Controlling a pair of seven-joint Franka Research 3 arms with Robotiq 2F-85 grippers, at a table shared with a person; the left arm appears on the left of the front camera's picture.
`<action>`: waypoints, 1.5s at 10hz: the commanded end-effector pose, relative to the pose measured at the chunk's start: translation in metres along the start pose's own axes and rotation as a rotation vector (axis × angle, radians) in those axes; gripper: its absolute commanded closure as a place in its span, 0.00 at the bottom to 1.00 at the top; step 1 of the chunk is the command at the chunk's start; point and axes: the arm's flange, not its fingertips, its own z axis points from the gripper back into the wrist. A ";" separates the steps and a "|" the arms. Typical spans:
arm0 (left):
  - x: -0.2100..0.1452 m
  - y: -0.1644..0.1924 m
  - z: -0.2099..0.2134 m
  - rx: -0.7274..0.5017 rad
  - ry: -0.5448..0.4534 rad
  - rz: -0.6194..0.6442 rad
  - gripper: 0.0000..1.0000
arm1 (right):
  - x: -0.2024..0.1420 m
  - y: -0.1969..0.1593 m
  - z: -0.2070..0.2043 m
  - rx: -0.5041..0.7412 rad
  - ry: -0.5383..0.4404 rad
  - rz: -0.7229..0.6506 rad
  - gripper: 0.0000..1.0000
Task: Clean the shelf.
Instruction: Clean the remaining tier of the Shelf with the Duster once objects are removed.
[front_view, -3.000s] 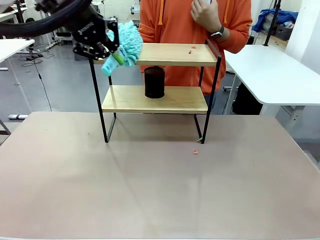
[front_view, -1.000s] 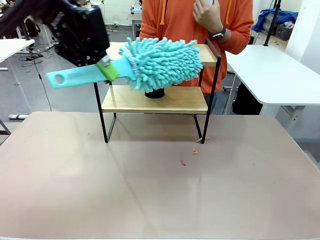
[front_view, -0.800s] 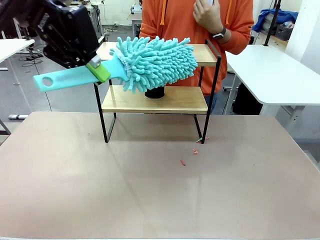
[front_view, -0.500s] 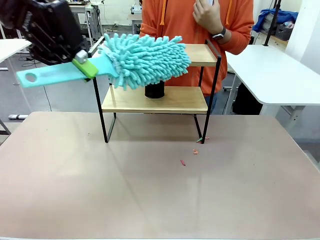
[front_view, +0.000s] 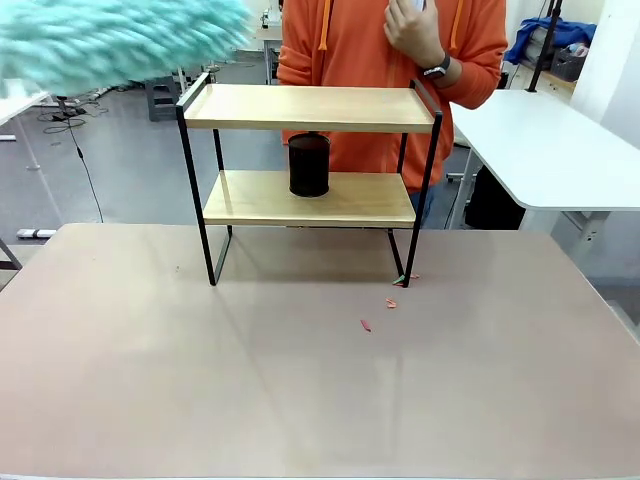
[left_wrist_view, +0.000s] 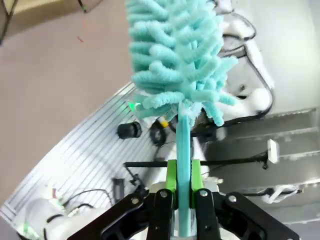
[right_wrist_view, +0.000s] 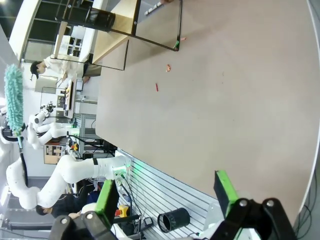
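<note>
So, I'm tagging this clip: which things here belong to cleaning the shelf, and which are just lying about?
Job:
shelf
teal duster, clamped in the left tool

Lying about:
black cup on the lower board
red scraps on the table
white side table

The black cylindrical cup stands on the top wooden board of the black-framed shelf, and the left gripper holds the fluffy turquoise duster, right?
No: the front view shows the black cylindrical cup on the lower wooden board of the black-framed shelf. The left gripper does hold the fluffy turquoise duster.
</note>
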 end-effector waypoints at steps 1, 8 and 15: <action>-0.031 0.046 0.018 -0.046 -0.127 0.211 0.88 | 0.002 0.001 -0.001 0.026 -0.022 0.024 0.00; -0.050 0.179 0.059 0.102 -0.399 0.695 0.88 | 0.002 0.001 -0.001 0.026 -0.022 0.024 0.00; -0.050 0.179 0.059 0.102 -0.399 0.695 0.88 | 0.002 0.001 -0.001 0.026 -0.022 0.024 0.00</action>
